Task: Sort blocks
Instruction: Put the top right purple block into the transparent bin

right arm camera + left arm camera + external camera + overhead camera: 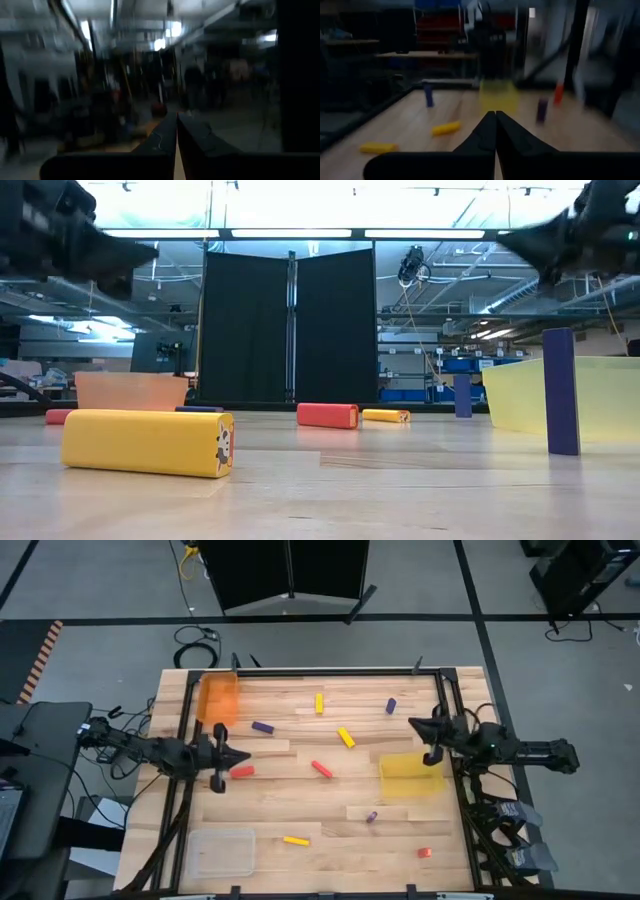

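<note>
Red, yellow and purple blocks lie scattered on the wooden table. Yellow blocks (319, 703) (346, 737) (296, 840), purple blocks (391, 706) (262, 727) (371, 817) and red blocks (321, 769) (424, 853) rest apart from each other. My left gripper (240, 756) is shut and hovers at the table's left, just above a red block (242, 771). Its closed fingertips (496, 120) point toward the table's right. My right gripper (415, 724) is shut and hovers at the right, beyond the yellow tray. Both are raised above the table in the low view (150, 252) (505, 240).
An orange tray (219, 697) stands at the far left, a yellow tray (411, 776) at the right under my right arm, and a clear tray (222, 852) at the near left. A black frame (300, 671) edges the table. Open wood lies between the blocks in the middle.
</note>
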`<state>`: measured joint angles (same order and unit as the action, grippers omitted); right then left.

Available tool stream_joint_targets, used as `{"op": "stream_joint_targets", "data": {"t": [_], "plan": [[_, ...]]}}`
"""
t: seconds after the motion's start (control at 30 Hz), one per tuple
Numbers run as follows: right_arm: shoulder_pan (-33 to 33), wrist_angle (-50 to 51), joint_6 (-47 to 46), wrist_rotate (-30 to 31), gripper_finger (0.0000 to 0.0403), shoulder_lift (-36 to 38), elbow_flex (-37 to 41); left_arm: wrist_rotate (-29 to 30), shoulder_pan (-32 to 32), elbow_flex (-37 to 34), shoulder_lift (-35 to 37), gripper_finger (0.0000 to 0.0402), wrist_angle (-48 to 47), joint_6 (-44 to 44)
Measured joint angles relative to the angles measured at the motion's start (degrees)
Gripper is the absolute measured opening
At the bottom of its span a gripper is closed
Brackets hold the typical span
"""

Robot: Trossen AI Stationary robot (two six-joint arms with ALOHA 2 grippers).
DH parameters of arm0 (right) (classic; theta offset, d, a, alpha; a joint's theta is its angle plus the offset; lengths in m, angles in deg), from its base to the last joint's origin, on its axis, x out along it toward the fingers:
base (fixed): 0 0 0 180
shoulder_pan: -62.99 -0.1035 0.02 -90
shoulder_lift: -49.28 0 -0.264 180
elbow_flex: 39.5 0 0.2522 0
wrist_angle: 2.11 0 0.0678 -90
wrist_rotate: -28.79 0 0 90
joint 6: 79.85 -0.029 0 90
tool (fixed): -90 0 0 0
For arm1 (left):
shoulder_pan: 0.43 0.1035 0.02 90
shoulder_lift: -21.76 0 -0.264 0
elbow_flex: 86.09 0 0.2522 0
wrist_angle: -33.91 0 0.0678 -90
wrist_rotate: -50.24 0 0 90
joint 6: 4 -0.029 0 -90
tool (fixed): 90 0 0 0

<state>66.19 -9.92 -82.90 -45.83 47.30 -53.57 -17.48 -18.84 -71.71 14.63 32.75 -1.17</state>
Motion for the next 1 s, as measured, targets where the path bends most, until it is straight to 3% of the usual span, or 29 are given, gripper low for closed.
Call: {"op": "stream_joint_targets", "data": {"t": [0.17, 0.37, 0.5, 0.67, 0.77, 1.0], "plan": [[0.0, -13.8, 1.4, 0.4, 0.0026, 0.0, 0.0, 1.8, 0.0, 0.0, 0.0, 0.0011, 6.5, 8.3], [0.1, -22.7, 6.6, 9.9, 0.0023, -0.4, 0.0, 1.9, 0.0, 0.0, 0.0, 0.0011, 7.6, 11.2], [1.3, -15.6, 5.0, 17.5, 0.0023, -3.7, -1.8, 3.9, 0.0, 0.0, 0.0, 0.0011, 7.3, 12.9], [4.2, -1.2, -1.4, 18.1, 0.0023, -13.1, -6.7, 19.9, 0.0, 0.0, -2.3, 0.0011, 7.1, 18.5], [5.7, 6.7, -3.9, 18.1, 0.0023, -19.4, -10.0, 26.6, 0.0, 0.0, -4.7, 0.0011, 7.2, 18.4], [11.0, 21.6, -10.8, 18.2, 0.0022, -33.3, -17.4, 30.0, 0.0, 0.0, -11.2, 0.0030, 7.3, 20.7]]}}
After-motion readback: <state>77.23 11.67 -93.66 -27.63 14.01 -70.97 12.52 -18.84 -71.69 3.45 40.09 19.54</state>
